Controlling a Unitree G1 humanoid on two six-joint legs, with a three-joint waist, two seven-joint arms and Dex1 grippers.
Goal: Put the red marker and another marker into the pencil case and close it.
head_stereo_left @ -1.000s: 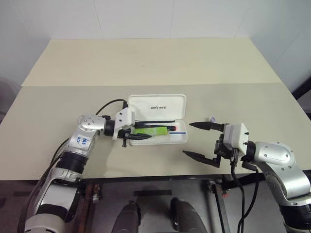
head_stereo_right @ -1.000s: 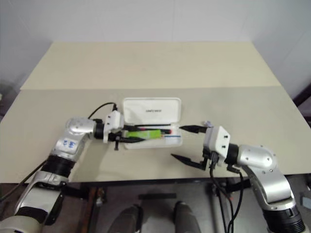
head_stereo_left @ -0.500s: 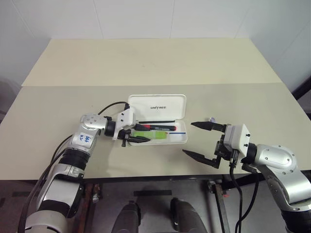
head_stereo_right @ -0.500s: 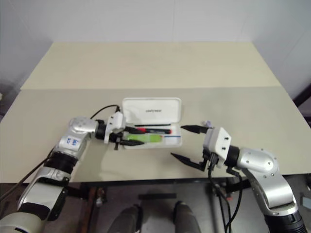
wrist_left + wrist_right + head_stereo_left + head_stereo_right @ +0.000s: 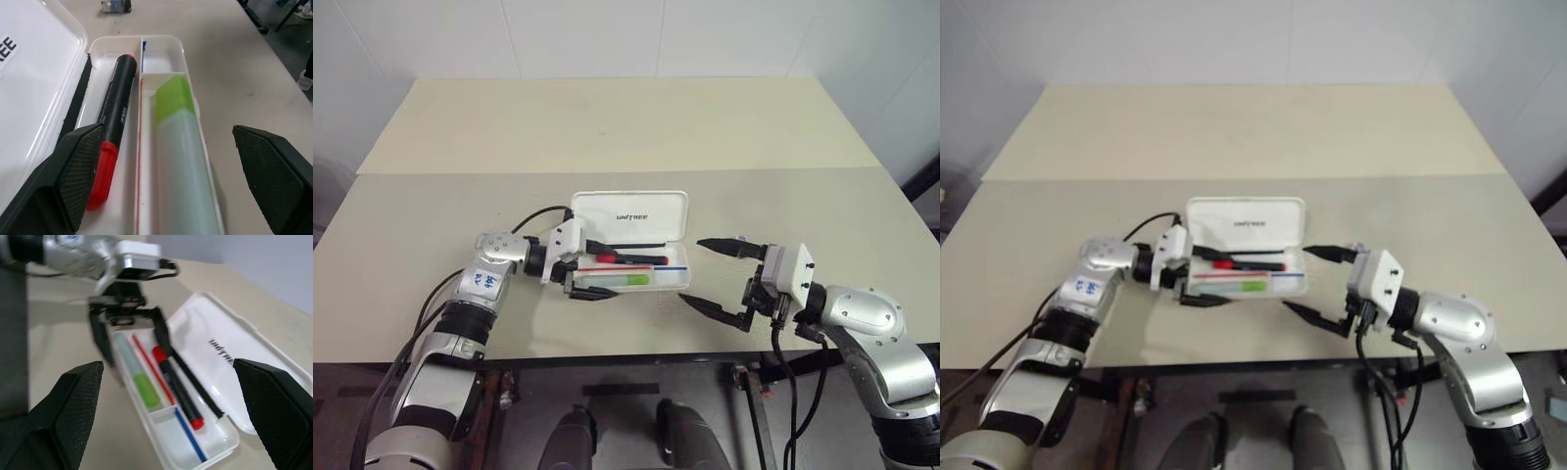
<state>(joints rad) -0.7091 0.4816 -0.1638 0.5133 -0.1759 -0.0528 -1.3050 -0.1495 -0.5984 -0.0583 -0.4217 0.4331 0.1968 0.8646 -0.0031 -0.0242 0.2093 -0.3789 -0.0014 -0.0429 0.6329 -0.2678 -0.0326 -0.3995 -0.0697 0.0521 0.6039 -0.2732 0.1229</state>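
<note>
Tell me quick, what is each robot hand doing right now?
Left gripper: open, holding nothing, fingers either side of the pencil case end.
Right gripper: open, holding nothing, beside the case.

Tiny purple-grey bit, unidentifiable.

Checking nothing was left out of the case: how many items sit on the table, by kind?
Red marker: 1
Green marker: 1
Pencil case: 1
Small purple-grey bit: 1
Total: 4
</note>
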